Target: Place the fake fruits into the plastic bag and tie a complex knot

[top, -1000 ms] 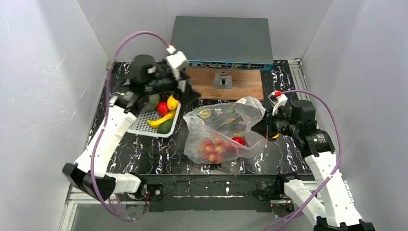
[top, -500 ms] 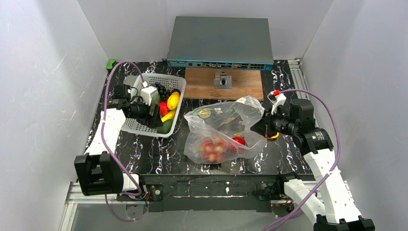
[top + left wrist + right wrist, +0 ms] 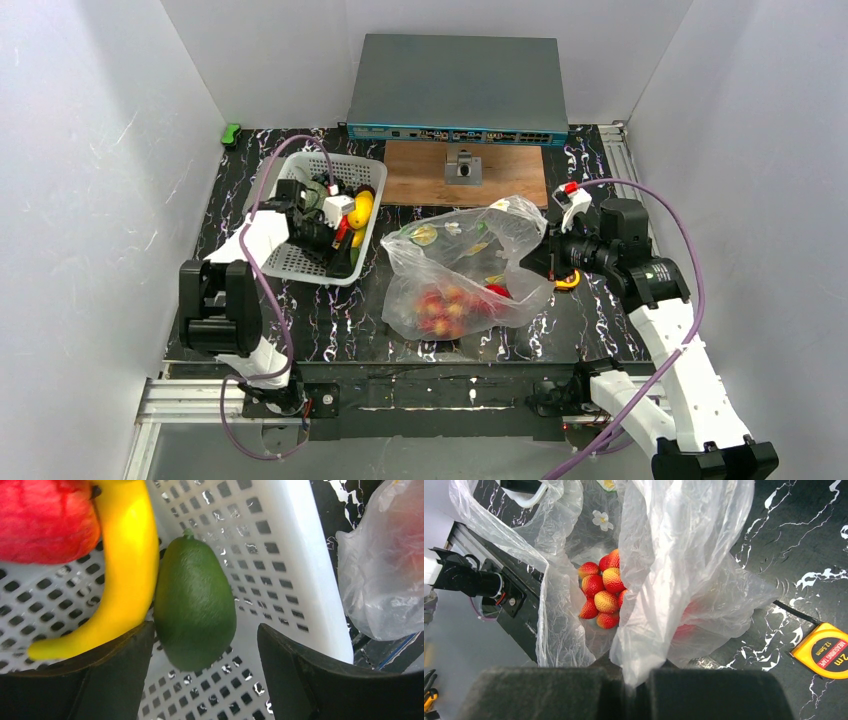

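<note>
Nearest the desk's (image 3: 300, 320) front edge, the plastic bag (image 3: 470, 255) holds a red-orange berry cluster (image 3: 601, 592), and the right fingers (image 3: 639, 685) pinch its rim. Farther back, in the white basket (image 3: 290, 260), the left fingers (image 3: 340, 245) are spread astride the green avocado (image 3: 194, 602). Its long axis points straight ahead between them, with a banana (image 3: 122, 575) just beside it.

Green fruit (image 3: 194, 605) lies in the white basket (image 3: 300, 580), between the left gripper's (image 3: 205, 630) spread fingers. Banana (image 3: 122, 575) apparently touches it.
</note>
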Available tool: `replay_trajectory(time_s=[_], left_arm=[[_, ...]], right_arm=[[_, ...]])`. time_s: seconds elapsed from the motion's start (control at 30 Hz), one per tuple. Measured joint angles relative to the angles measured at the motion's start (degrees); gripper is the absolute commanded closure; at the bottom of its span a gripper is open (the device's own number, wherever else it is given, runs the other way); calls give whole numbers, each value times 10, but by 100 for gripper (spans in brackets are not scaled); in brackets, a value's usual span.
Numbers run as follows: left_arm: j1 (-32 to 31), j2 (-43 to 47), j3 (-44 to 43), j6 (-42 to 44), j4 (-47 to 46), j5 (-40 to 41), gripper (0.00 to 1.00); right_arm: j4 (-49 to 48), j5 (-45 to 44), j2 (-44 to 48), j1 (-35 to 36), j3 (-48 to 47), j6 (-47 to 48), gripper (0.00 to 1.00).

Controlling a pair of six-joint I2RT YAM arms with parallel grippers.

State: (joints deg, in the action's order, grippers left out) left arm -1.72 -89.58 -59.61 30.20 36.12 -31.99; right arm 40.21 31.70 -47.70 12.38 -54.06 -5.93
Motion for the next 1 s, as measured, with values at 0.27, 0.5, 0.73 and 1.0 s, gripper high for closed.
replay_trajectory(time_s=[0.27,0.5,0.73,1.0], left_arm=[[-26,-53,0,-21,-27,35,53],[8,-31,-12,-22,10,28,73],[66,71,-116,-17,85,-81,69],[-120,137,-249,-99,37,-153,66]], right_arm=[[0,0,-9,0,-6,2,99],[0,0,-16,0,-6,3,99],[-1,0,-16,0,-6,3,99],[-3,11,-20,4,-6,4,99]])
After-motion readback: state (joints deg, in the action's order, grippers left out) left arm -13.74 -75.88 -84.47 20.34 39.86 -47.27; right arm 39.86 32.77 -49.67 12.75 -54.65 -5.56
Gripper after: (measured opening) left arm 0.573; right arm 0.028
